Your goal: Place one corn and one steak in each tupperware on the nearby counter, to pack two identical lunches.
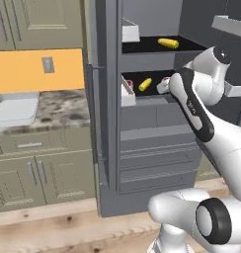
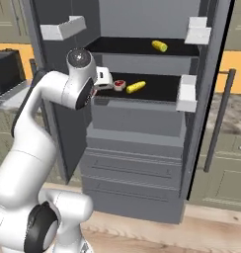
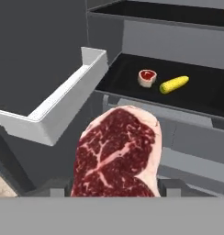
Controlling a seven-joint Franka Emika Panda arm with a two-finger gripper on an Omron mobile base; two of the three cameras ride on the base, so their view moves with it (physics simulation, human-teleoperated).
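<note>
your gripper [image 3: 114, 190] is pinching the steak [image 3: 117, 153] by its lower edge; it looks floppy and slick, so carry it level toward the tupperware [image 1: 15, 109].

steak [image 3: 117, 153]: red marbled, upright, held | corn [image 3: 174, 84]: yellow, lying on black shelf [image 3: 132, 75]
</note>
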